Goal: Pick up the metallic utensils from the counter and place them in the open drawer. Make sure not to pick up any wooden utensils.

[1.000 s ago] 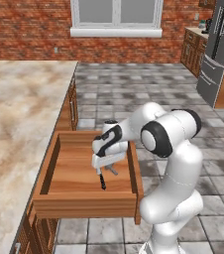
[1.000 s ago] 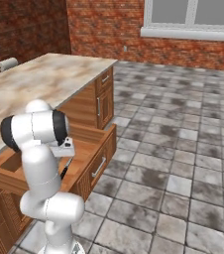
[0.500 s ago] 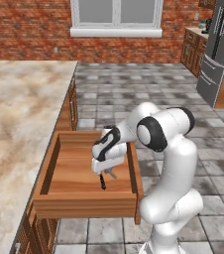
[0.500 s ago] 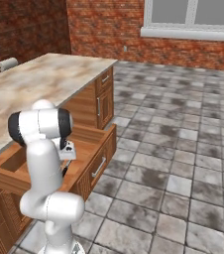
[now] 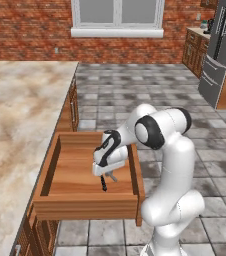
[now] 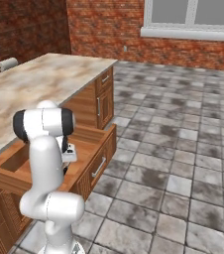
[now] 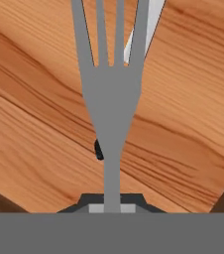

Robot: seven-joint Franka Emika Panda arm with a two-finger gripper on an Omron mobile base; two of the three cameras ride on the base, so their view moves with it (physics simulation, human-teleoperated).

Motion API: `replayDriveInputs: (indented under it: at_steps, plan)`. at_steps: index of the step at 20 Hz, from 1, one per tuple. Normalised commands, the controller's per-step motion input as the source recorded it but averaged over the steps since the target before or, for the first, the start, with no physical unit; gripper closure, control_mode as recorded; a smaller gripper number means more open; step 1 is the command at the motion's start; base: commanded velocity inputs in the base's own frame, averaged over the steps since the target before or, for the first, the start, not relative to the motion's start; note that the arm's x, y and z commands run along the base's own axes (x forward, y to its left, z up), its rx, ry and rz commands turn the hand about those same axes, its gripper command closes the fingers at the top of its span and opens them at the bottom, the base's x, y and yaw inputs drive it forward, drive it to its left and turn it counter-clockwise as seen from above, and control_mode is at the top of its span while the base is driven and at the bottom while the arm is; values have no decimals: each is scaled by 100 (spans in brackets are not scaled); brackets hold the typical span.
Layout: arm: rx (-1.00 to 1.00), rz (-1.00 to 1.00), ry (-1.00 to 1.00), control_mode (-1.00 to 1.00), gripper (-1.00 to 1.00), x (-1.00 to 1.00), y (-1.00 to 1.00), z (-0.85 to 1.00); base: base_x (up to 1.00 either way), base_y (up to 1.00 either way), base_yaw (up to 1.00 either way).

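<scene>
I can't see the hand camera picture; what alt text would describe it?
A grey metal fork, held at its handle by the gripper, points its tines away from the camera just above the orange-brown wooden floor of the open drawer. Behind the fork lie a silver knife blade and a bit of its black handle.

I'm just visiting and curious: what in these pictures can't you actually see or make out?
- Knife: in the hand view the fork covers most of it; a sliver of blade and a bit of black handle peek out.
- Fork's tines: cut off by that view's top edge.
- Gripper: the left base view is too small to show its fingers clearly.
- Drawer floor: the arm blocks it in the right base view.
</scene>
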Motion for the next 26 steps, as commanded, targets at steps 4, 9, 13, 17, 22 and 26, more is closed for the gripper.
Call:
replayDriveInputs:
  at_steps: [4,9,13,17,22,26]
  plan:
    - [0,-2,0,-100,100,55,0,1,0,0,0]
    - [-1,-4,0,-100,100,59,3,0,0,0,0]
    - [0,-2,0,-100,100,22,1,0,0,0,0]
    - [0,0,1,-100,100,0,0,-3,0,0,0]
    - [0,0,1,-100,100,0,0,-30,0,0,0]
    - [0,0,3,-100,100,0,0,-29,0,0,0]
